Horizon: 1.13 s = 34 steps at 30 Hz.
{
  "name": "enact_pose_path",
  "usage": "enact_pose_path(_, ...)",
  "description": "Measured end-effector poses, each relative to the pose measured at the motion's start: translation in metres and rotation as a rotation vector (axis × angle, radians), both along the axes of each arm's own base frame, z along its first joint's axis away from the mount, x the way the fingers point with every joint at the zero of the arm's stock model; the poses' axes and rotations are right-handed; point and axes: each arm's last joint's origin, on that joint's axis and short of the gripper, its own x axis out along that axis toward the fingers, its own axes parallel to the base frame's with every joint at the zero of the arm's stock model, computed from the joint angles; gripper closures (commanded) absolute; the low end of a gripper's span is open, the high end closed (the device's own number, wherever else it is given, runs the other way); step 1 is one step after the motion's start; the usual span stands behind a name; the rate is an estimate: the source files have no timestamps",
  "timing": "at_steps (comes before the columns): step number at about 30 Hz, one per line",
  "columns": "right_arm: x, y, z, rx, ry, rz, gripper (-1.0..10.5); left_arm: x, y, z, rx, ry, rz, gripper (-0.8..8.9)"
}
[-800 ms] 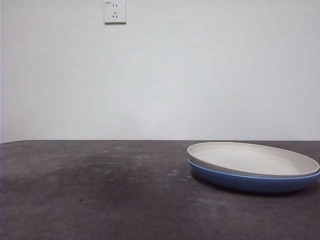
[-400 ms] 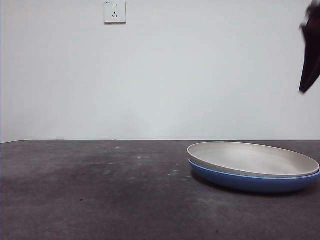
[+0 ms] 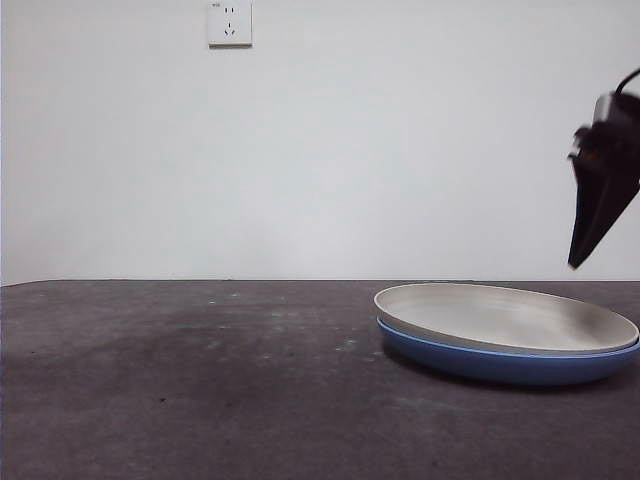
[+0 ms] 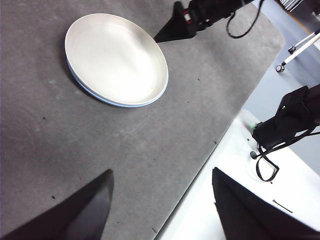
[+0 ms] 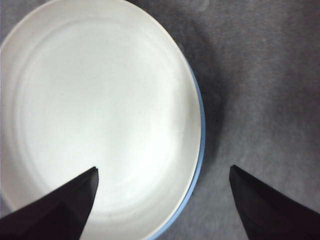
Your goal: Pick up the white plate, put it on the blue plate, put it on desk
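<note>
The white plate (image 3: 505, 316) lies stacked inside the blue plate (image 3: 500, 363) on the desk (image 3: 200, 380), at the right of the front view. My right gripper (image 3: 590, 225) hangs above the stack's right rim, open and holding nothing. Its wrist view looks down on the white plate (image 5: 95, 115), with a thin blue plate edge (image 5: 200, 130) showing; the gripper (image 5: 162, 175) straddles that rim from above. My left gripper (image 4: 160, 185) waits open, high over the desk edge, far from the white plate (image 4: 117, 57).
A wall socket (image 3: 229, 23) sits high on the white back wall. In the left wrist view the desk's edge (image 4: 200, 165) gives way to a pale floor, with a black clamp-like device (image 4: 287, 122) and a tripod leg (image 4: 300, 45) beyond it.
The right gripper has come into the front view from the upper right and dropped lower toward the plates' right rim. The plates have not moved.
</note>
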Motion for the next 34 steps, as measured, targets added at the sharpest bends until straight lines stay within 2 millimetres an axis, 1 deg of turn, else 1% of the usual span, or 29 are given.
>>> enact_pose_path(7,0.014,0.0,-0.026,0.0,0.058,0.0,6.1,-0.001,0.0,-0.001,0.004,0.008,0.0,5.02)
enact_pose_path(9,0.017,0.0,-0.03,0.001,0.064,0.0,6.6,-0.001,0.0,-0.001,0.006,0.01,0.0,5.02)
enact_pose_path(11,0.019,0.0,-0.033,0.002,0.064,0.001,7.0,-0.001,0.0,-0.001,0.006,0.01,0.0,5.02)
enact_pose_path(13,0.02,0.0,-0.034,0.006,0.058,0.003,7.2,-0.001,0.0,-0.001,0.006,0.011,0.0,5.02)
enact_pose_path(16,0.021,0.0,-0.036,0.01,0.058,0.005,7.9,-0.001,0.0,-0.001,0.007,0.012,0.0,5.02)
enact_pose_path(19,0.022,0.0,-0.038,0.013,0.064,0.006,8.2,-0.001,0.0,-0.001,0.007,0.012,0.0,5.02)
enact_pose_path(23,0.023,0.0,-0.039,0.005,0.066,0.002,9.3,-0.001,0.0,-0.001,0.007,0.012,0.0,5.02)
enact_pose_path(34,0.024,-0.004,-0.037,0.025,0.064,-0.052,9.4,-0.001,0.0,-0.001,0.007,0.013,0.0,5.02)
